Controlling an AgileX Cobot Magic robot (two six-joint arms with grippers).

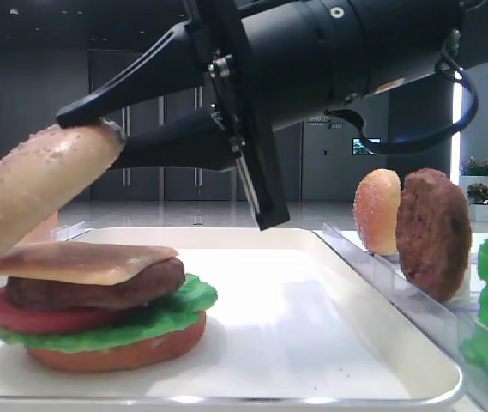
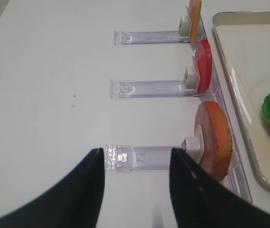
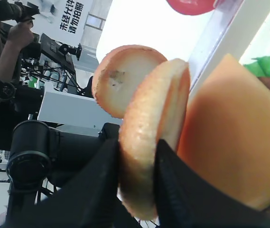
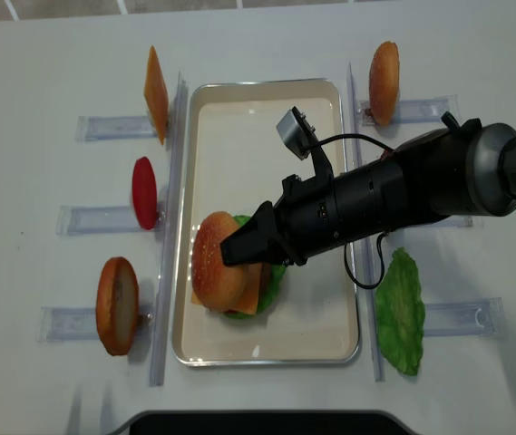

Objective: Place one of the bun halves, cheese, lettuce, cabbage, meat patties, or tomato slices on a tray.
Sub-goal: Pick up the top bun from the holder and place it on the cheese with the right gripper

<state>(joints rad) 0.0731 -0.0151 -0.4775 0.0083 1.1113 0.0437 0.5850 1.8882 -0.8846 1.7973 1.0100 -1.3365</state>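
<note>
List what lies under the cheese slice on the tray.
Under the cheese sit a meat patty, tomato slice, lettuce and bottom bun on the tray; their centres are covered.

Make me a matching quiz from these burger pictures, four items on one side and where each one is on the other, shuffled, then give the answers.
Items:
1. pale speckled bun top
2. cheese slice
3. lettuce leaf
4. tomato slice

Places:
A. standing in a clear holder left of the tray
B. standing in a clear holder right of the tray
C. held tilted in the right gripper over the stack
D. flat on the patty, on the tray

Pairs: 1-C, 2-D, 3-B, 4-A
</note>
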